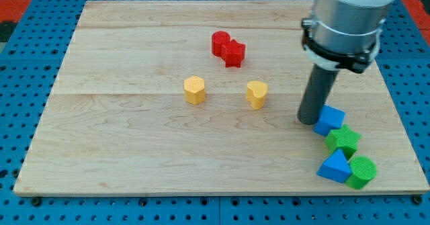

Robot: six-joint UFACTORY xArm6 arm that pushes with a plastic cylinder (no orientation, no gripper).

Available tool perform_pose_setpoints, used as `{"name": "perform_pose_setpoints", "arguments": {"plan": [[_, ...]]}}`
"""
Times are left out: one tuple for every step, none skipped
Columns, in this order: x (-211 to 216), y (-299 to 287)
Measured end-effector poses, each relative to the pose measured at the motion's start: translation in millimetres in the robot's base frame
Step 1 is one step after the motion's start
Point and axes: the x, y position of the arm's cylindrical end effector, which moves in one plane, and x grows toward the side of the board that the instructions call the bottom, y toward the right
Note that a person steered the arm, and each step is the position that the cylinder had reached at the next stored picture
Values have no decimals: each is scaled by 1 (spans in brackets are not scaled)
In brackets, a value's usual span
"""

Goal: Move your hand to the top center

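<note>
My tip [308, 120] rests on the wooden board [134, 151] at the view's right, just left of a blue cube [329, 120] and close to touching it. Two red blocks sit together near the top centre: a round one [220, 42] and a star-shaped one [234, 52]. A yellow hexagonal block [194, 89] lies in the middle. A yellow heart-shaped block [256, 93] lies to its right, left of my tip.
Below the blue cube, a green star-shaped block [344, 141], a blue triangular block [334, 166] and a green round block [362, 172] run toward the board's lower right corner. A blue pegboard [27, 64] surrounds the board.
</note>
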Motion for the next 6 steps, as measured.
{"name": "perform_pose_setpoints", "arguments": {"plan": [[3, -3], [-46, 32], [-114, 31], [-171, 8], [-226, -46], [-265, -122]]}}
